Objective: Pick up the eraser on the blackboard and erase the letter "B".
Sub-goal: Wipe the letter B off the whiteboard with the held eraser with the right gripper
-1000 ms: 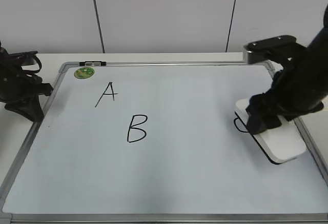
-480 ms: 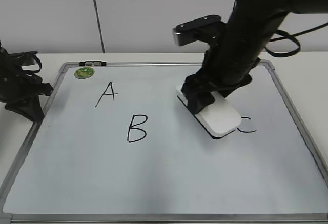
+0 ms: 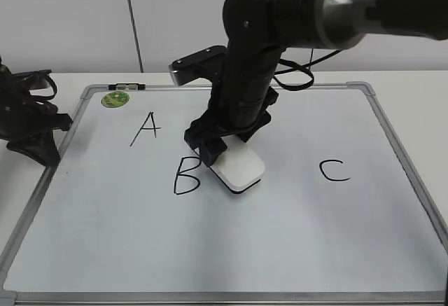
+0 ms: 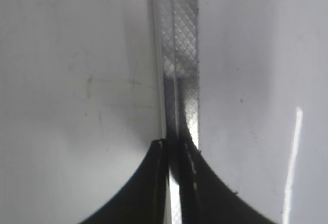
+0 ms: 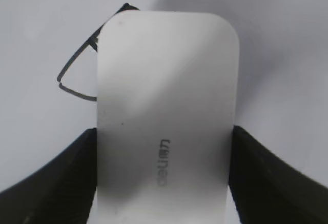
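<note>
The blackboard (image 3: pixel 231 250) is a white board in a silver frame, lying flat. The black letter "B" (image 3: pixel 183 176) is left of centre. My right gripper (image 3: pixel 225 150) is shut on the white eraser (image 3: pixel 241 169) and holds it just right of the "B", its left edge over the letter's right strokes. In the right wrist view the eraser (image 5: pixel 166 111) fills the middle between both fingers, with part of the "B" (image 5: pixel 72 78) showing at its left. My left gripper (image 4: pixel 174 147) is shut and empty over the board's left frame (image 4: pixel 179 55).
A black "A" (image 3: pixel 145 128) sits up left of the "B" and a black "C" (image 3: pixel 334 170) to the right. A round green magnet (image 3: pixel 115 99) and a small clip (image 3: pixel 126 86) lie at the board's top left corner.
My right arm has carried the eraser leftward across the board, from beside the "C" at the right edge to the right side of the "B". The left arm has not moved.
</note>
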Action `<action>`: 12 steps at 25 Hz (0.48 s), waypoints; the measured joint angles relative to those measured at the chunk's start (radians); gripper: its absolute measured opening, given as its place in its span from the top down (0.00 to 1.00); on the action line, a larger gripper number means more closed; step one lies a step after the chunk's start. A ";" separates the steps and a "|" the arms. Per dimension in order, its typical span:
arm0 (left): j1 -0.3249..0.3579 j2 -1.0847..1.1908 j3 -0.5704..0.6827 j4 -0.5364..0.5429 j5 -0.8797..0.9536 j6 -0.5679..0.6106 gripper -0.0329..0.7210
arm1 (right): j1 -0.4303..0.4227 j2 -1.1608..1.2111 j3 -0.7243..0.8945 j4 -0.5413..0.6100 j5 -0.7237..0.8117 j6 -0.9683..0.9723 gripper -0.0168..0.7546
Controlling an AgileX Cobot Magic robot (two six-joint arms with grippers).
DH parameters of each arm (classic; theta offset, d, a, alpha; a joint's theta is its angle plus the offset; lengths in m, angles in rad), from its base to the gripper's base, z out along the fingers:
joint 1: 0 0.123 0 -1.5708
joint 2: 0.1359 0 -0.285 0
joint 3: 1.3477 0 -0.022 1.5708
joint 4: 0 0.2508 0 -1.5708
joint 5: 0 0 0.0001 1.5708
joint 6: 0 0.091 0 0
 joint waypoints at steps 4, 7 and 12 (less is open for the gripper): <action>0.000 0.000 0.000 0.000 0.000 0.000 0.94 | 0.011 0.077 -0.072 -0.006 0.000 0.000 0.27; 0.000 0.000 0.000 0.000 0.000 0.000 0.94 | 0.011 0.117 -0.105 -0.031 0.000 0.000 0.27; 0.000 0.000 0.000 0.000 0.000 0.000 0.94 | 0.011 0.168 -0.147 -0.087 -0.009 0.000 0.27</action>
